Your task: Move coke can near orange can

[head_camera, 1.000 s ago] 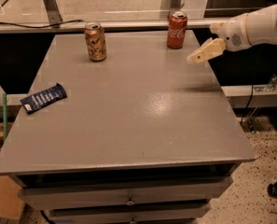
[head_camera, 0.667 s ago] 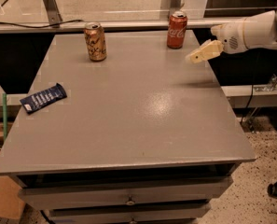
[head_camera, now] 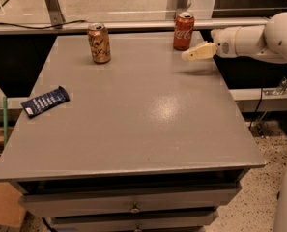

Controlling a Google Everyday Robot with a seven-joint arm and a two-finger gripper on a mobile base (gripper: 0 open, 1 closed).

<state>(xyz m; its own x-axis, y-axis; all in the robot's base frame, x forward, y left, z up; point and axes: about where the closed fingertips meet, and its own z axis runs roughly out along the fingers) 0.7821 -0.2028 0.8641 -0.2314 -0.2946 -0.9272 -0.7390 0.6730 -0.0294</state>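
Note:
The red coke can [head_camera: 183,31] stands upright near the far right edge of the grey table [head_camera: 133,110]. The golden-orange can [head_camera: 99,43] stands upright at the far left of the middle, well apart from the coke can. My gripper [head_camera: 191,55] comes in from the right on a white arm, just to the lower right of the coke can and a little above the table. It holds nothing.
A dark blue snack packet [head_camera: 45,101] lies near the table's left edge. A metal rail [head_camera: 133,25] runs behind the table. Drawers are under the table's front edge. A cardboard box [head_camera: 5,204] sits on the floor at the lower left.
My gripper has moved slightly left and down, closer to the coke can. The cans and the packet have not moved.

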